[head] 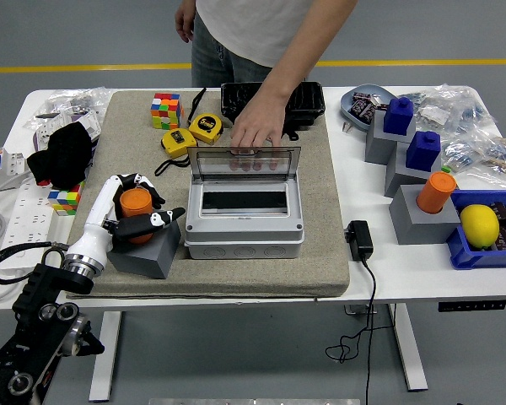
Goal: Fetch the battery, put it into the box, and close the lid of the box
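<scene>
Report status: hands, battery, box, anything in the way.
Left hand shut on orange battery at its grey holder. Right hand unseen. Box lid up, person's hand on it.

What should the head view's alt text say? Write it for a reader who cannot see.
The robot's left hand closes around an orange battery standing in a grey block. Beside it a grey box stands open, a person's hand holding its lid up.
</scene>
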Controlling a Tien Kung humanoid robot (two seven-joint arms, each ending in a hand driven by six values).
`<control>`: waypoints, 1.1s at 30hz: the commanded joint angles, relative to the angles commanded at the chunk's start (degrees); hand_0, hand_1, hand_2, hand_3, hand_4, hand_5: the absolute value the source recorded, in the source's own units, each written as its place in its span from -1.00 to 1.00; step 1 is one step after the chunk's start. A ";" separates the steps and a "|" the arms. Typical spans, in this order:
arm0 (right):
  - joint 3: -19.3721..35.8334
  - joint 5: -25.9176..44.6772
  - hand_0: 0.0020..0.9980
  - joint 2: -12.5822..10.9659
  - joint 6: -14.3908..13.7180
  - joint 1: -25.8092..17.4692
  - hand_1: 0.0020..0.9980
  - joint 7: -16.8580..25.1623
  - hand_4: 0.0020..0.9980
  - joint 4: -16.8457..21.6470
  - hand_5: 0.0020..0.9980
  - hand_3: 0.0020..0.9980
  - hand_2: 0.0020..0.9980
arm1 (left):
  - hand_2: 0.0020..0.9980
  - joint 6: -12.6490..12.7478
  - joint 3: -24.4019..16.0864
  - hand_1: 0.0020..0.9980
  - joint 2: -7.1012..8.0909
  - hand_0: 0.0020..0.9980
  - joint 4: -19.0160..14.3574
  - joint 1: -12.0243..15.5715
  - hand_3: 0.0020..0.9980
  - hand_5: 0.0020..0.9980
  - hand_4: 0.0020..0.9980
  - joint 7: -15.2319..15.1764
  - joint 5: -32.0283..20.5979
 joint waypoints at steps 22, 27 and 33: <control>0.12 0.05 0.66 0.06 -0.01 0.13 0.46 0.01 1.00 0.00 0.71 0.31 0.34 | -0.71 6.79 0.83 -0.54 -0.10 -0.67 -0.33 -0.75 -0.78 -1.00 1.00 -2.47 -2.09; 0.27 -0.05 0.66 -0.01 -0.03 0.17 0.46 -0.03 1.00 0.00 0.71 0.31 0.33 | -0.74 8.32 0.83 -0.58 -0.24 -0.71 -0.47 -0.89 -0.81 -1.00 1.00 -3.17 -3.14; 0.36 -0.09 0.66 0.01 -0.03 0.18 0.46 -0.06 1.00 0.00 0.71 0.31 0.33 | -0.85 11.75 1.11 -0.76 -0.24 -0.77 -0.32 -1.30 -0.84 -1.00 0.98 -5.40 -6.40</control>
